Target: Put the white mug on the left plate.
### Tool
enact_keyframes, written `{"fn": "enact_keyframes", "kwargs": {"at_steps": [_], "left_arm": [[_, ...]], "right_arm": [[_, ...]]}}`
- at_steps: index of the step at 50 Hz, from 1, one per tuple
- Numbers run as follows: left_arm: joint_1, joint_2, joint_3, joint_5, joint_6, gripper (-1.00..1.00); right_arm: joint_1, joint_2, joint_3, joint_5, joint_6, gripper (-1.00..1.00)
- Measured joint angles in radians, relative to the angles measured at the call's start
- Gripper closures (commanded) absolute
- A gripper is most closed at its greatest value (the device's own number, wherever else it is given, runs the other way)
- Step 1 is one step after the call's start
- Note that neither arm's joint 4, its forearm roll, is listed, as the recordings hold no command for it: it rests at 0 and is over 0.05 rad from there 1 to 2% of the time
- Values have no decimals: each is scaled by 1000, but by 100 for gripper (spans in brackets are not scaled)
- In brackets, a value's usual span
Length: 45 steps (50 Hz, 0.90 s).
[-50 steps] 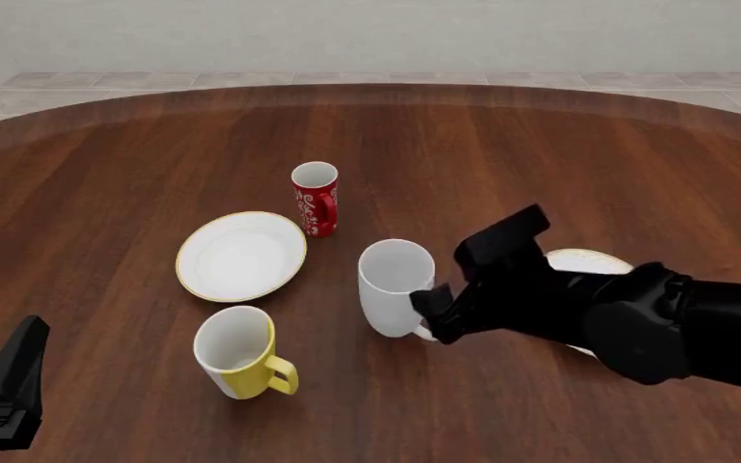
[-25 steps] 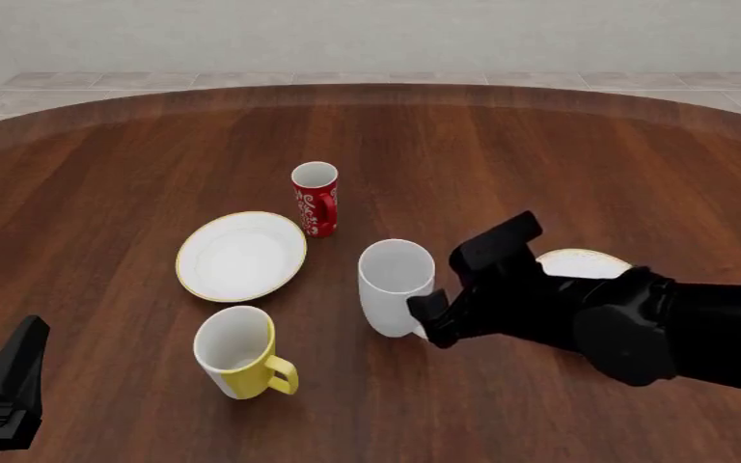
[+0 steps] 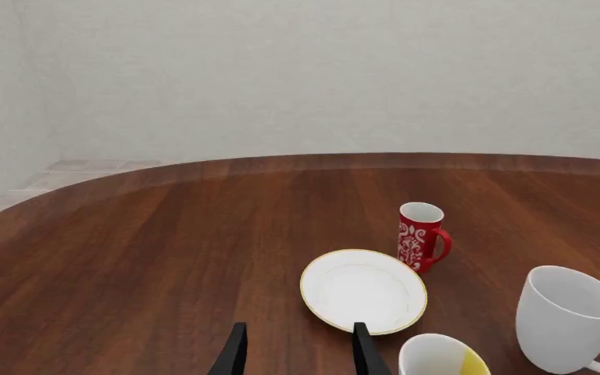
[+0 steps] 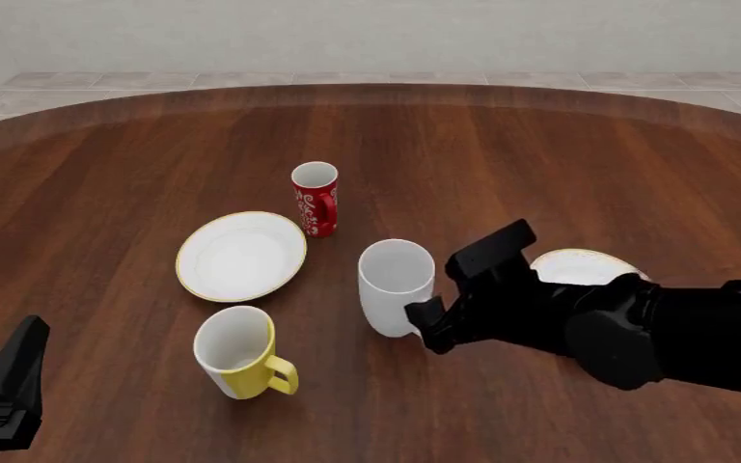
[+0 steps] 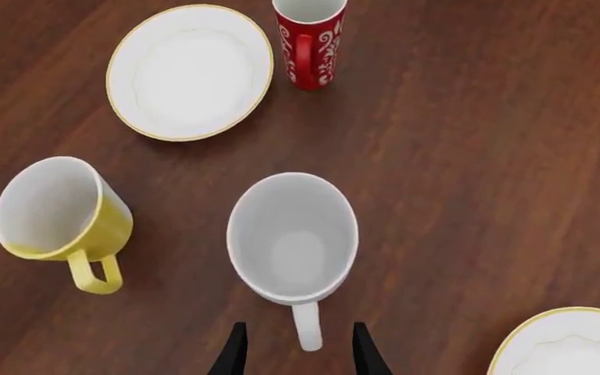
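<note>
The tall white mug [image 4: 394,283] stands upright on the table just right of the left plate [image 4: 240,256], apart from it. In the right wrist view the white mug [image 5: 291,238] has its handle [image 5: 305,328] pointing back between the fingers. My right gripper [image 5: 298,334] is open, its two fingers standing on either side of that handle without closing on it. From the front, the right gripper [image 4: 427,325] sits low against the mug's right side. My left gripper [image 4: 8,386] rests at the near left corner, open [image 3: 298,348] and empty, facing the left plate [image 3: 362,291].
A red patterned cup [image 4: 315,199] stands just behind the left plate. A yellow mug [image 4: 238,352] stands in front of it. The second plate [image 4: 592,266] lies at right, partly under my right arm. The table's far curved edge [image 4: 370,89] borders a tiled floor.
My right arm has slid a little left and nearer the table, bringing its fingers closer to the white mug's handle and uncovering more of the right plate. The mug and left arm have not moved.
</note>
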Motion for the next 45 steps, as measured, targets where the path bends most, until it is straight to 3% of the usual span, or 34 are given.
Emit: {"fn": "enact_keyframes", "kwargs": {"at_steps": [45], "left_arm": [[2, 0, 0, 0, 0, -100]], "right_arm": [[-5, 73, 3, -52, 10, -100]]}}
